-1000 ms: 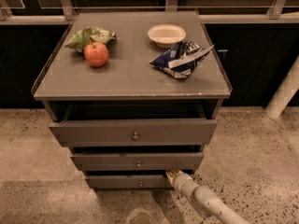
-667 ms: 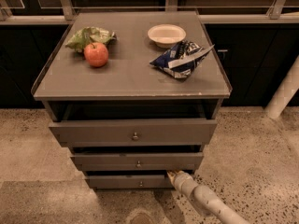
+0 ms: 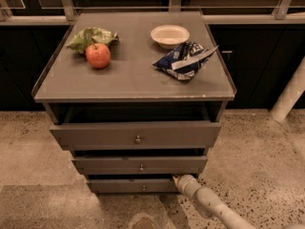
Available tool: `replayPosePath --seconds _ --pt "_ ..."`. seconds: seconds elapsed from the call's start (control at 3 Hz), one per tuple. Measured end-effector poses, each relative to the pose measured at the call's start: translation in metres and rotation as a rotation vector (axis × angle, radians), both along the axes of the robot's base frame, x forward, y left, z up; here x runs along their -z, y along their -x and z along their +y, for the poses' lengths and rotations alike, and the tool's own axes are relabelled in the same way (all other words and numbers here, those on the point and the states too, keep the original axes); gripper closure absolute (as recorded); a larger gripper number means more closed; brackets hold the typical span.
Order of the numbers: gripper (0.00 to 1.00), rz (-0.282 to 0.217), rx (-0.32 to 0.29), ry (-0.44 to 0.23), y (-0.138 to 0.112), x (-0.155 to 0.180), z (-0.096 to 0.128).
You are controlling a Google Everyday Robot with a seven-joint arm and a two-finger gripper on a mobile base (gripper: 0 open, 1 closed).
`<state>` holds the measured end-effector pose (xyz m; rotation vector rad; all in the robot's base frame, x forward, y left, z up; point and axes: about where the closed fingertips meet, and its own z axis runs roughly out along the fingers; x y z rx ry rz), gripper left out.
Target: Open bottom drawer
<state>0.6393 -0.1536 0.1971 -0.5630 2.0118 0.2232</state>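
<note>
The grey-brown cabinet has three drawer fronts stacked below its top. The bottom drawer is the slimmest front, lowest down, with a tiny round knob at its centre. My gripper comes in from the lower right on a pale arm. Its tip sits at the right end of the bottom drawer's front, at the top edge, to the right of the knob. The middle drawer and the top drawer are above.
On the cabinet top lie a red apple, a green bag, a white bowl and a blue chip bag. Speckled floor surrounds the cabinet. A white post stands at the right.
</note>
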Motion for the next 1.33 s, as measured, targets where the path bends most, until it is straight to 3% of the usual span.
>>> replayPosePath --seconds 0.67,1.0,1.33 --pt "1.00 -0.008 0.034 0.024 -0.008 0.002 -0.009" --pt "1.00 0.067 -0.020 -0.002 -0.005 0.005 0.004" --pt "1.00 0.121 -0.023 -0.022 0.002 0.011 -0.001"
